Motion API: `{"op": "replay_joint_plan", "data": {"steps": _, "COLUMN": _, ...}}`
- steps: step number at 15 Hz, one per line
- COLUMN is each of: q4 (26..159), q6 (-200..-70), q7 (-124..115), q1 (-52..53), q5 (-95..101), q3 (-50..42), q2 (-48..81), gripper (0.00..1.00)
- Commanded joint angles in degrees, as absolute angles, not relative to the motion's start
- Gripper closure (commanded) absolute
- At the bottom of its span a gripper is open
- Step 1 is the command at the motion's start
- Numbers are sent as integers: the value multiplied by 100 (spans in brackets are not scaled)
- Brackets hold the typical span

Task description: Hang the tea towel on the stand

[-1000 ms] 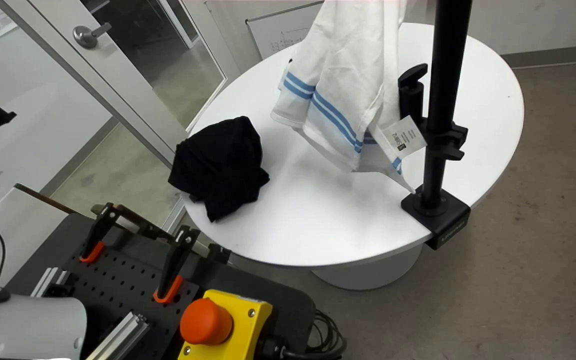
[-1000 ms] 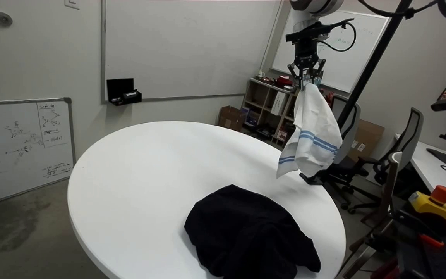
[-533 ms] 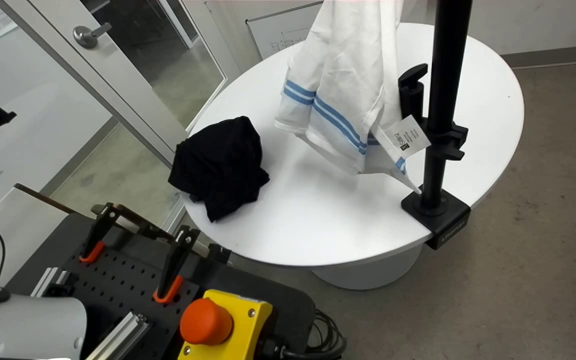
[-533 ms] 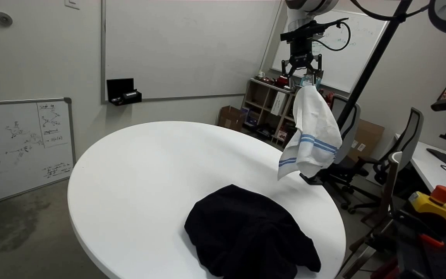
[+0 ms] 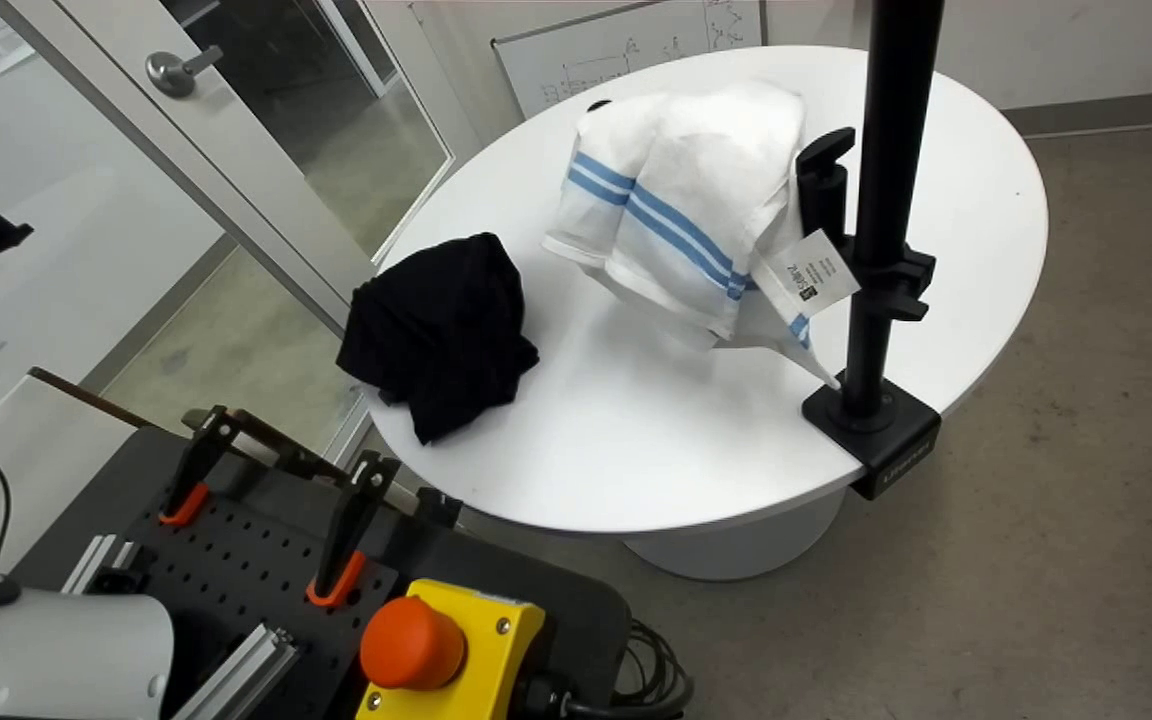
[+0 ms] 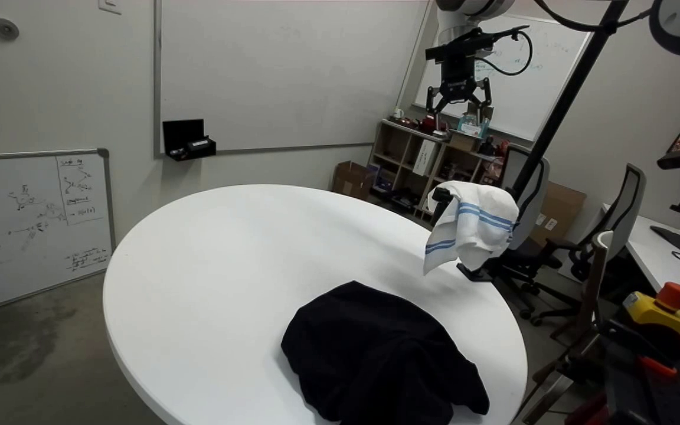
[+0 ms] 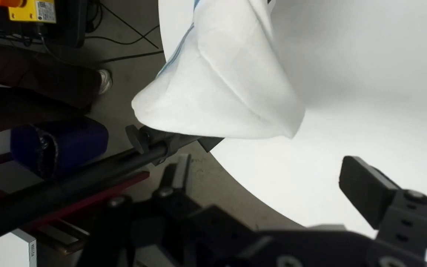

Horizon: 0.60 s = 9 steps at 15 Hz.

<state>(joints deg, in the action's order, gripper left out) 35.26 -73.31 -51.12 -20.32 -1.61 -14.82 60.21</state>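
The white tea towel (image 5: 696, 170) with blue stripes drapes over a mostly hidden bar of the black stand (image 5: 886, 200), its lower edge hanging above the round table. A black end of the stand (image 6: 441, 195) pokes out beside the towel (image 6: 484, 215) in an exterior view. Well above it, apart from the cloth, is my gripper (image 6: 460, 125), jaws spread and nothing between them. From the wrist view, the towel (image 7: 228, 81) lies beyond the gripper (image 7: 267, 163), and bare fingers (image 7: 367, 189) stand wide apart. The gripper lies outside one exterior view.
A crumpled black cloth (image 5: 441, 335) lies on the round white table (image 5: 616, 440). The stand's base clamp (image 5: 871, 420) grips the table edge. A yellow box with a red button (image 5: 451, 650) sits on the nearby cart. Chairs (image 6: 597, 236) and a shelf (image 6: 405, 159) stand behind.
The jaws have opened and let go of the towel. Its upper part has dropped and folded over the stand's bar. The gripper has shifted slightly away, now empty.
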Motion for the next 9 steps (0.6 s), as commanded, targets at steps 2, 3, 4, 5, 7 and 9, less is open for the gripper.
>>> {"op": "replay_joint_plan", "data": {"steps": 2, "q4": 3296, "q6": -6826, "q7": -4759, "q1": -2031, "q5": -346, "q3": -1227, "q2": 5893, "gripper": 0}}
{"op": "replay_joint_plan", "data": {"steps": 3, "q4": 3341, "q6": -6619, "q7": -4555, "q1": -2026, "q5": -403, "q3": -1119, "q2": 5810, "gripper": 0}}
{"op": "replay_joint_plan", "data": {"steps": 4, "q4": 3371, "q6": -6441, "q7": -4403, "q1": -1999, "q5": -434, "q3": -1038, "q2": 5734, "gripper": 0}}
{"op": "replay_joint_plan", "data": {"steps": 5, "q4": 3391, "q6": -6254, "q7": -4228, "q1": -1982, "q5": -445, "q3": -959, "q2": 5671, "gripper": 0}}
{"op": "replay_joint_plan", "data": {"steps": 7, "q4": 3444, "q6": -5893, "q7": -3851, "q1": -1928, "q5": -409, "q3": -804, "q2": 5513, "gripper": 0}}
{"op": "replay_joint_plan", "data": {"steps": 9, "q4": 3481, "q6": -5600, "q7": -3387, "q1": -1844, "q5": -299, "q3": -699, "q2": 5365, "gripper": 0}}
